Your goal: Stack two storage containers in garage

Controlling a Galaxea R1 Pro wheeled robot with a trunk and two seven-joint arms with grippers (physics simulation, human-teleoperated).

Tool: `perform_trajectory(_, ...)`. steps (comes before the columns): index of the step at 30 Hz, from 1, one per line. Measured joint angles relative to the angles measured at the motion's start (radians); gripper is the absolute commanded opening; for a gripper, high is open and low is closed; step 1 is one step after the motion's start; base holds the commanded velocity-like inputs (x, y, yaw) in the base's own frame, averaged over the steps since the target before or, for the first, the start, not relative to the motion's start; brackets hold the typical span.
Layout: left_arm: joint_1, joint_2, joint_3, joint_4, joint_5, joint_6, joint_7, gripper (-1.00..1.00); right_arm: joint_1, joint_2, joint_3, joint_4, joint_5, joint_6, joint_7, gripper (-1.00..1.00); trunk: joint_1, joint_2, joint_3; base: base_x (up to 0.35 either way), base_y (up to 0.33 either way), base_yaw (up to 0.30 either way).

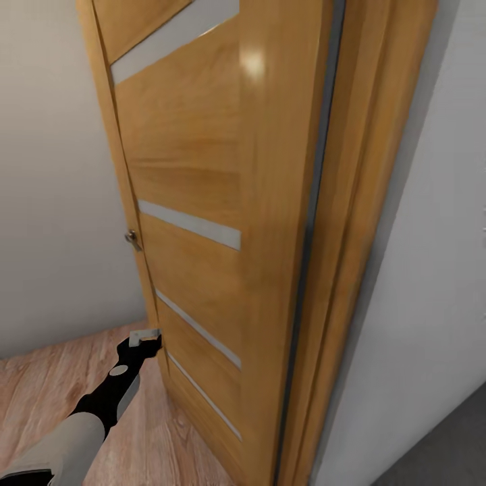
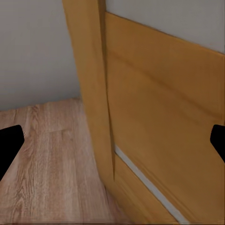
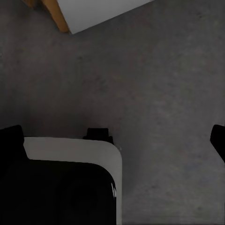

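Left hand [image 1: 147, 335]: nearest item, at the end of the left arm [image 1: 81, 422], low against the free edge of the wooden door [image 1: 202, 202]. Fingers spread wide in the left wrist view, black tips at both margins, nothing between them but door edge and plank. Empty.

Right hand [image 3: 112, 136]: fingers likewise wide apart in the right wrist view, pointing down at dark grey concrete floor [image 3: 154, 70]; below it, part of the robot's own white-and-black body [image 3: 70, 183]. Empty.

Wooden door: standing ajar, long axis upright, pale inset strips across its face, small metal handle [image 1: 133, 239] on the free edge well above the left hand. Left hand the nearer by far; contact with the edge probable, not certain.

Light wood-plank floor [image 1: 40, 385]: on the handle side of the door. Strip of grey floor [image 1: 445, 445] on the hinge side, past a white wall [image 1: 432, 270]; probably the garage threshold.

Storage containers: none to be listed here; whereabouts cannot be told. Contents: not applicable.

Judged step: door to be swung further by the left hand for passage.
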Motion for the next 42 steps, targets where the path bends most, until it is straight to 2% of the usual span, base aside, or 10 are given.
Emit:
perform_trajectory(13,0.0,0.0,0.0,0.001,0.0,0.0,0.0,1.0,0.0,0.0,0.0,0.0,0.0,0.0,0.0,1.0,0.0,0.0,0.0,-0.054,0.023,-0.013)
perform_trajectory(27,0.0,0.0,-0.001,0.001,0.0,0.0,0.0,1.0,0.0,0.0,0.0,0.0,0.0,0.0,0.0,1.0,0.0,0.0,0.002,-0.001,0.0,-0.202)
perform_trajectory(42,0.0,0.0,0.0,0.001,0.0,0.0,0.0,1.0,0.0,0.0,0.0,0.0,0.0,0.0,0.0,1.0,-0.001,0.0,0.003,0.014,0.0,-0.021)
